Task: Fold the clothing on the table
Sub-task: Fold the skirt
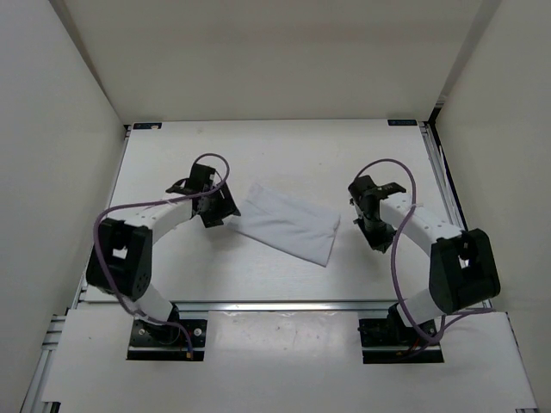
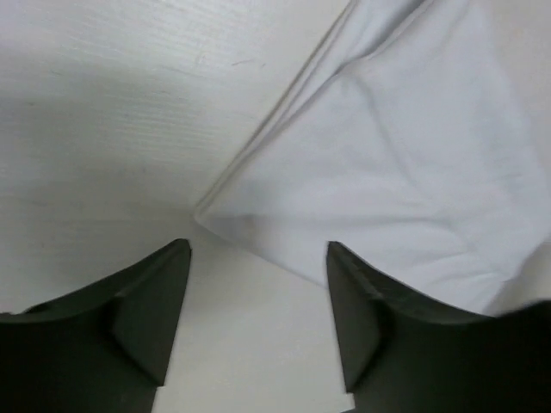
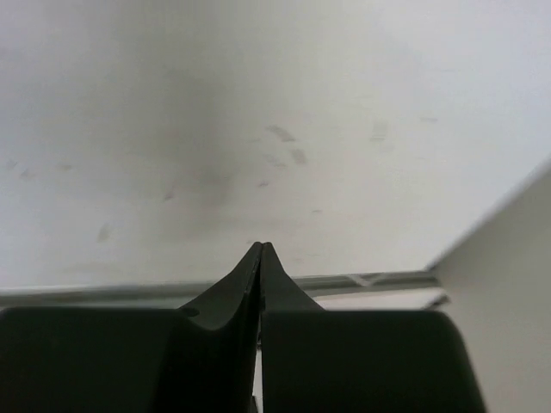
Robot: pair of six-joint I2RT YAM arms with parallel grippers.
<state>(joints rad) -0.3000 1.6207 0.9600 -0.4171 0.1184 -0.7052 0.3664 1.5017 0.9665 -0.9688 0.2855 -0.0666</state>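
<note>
Inspection from the remote station.

Clothing (image 1: 289, 224): it lies flat near the middle of the table (image 1: 284, 151), between the two arms. It is folded into a long rectangle that runs at a slant from upper left to lower right in the overhead view. Stacked edges show along one side in the left wrist view, so I count more than one layer there.

Left gripper (image 1: 225, 206): positioned at the cloth's left end, jaws apart, nothing between them. In its wrist view, a corner of the cloth lies just ahead of the gap between the dark fingers (image 2: 146, 318). One finger overlaps the cloth in that view; I cannot tell whether it touches the fabric.

Right gripper (image 1: 379, 241): jaws pressed together on nothing. It sits to the right of the cloth, apart from it. Its wrist view shows only bare, faintly scuffed table and the metal rail (image 3: 344, 282).
</note>
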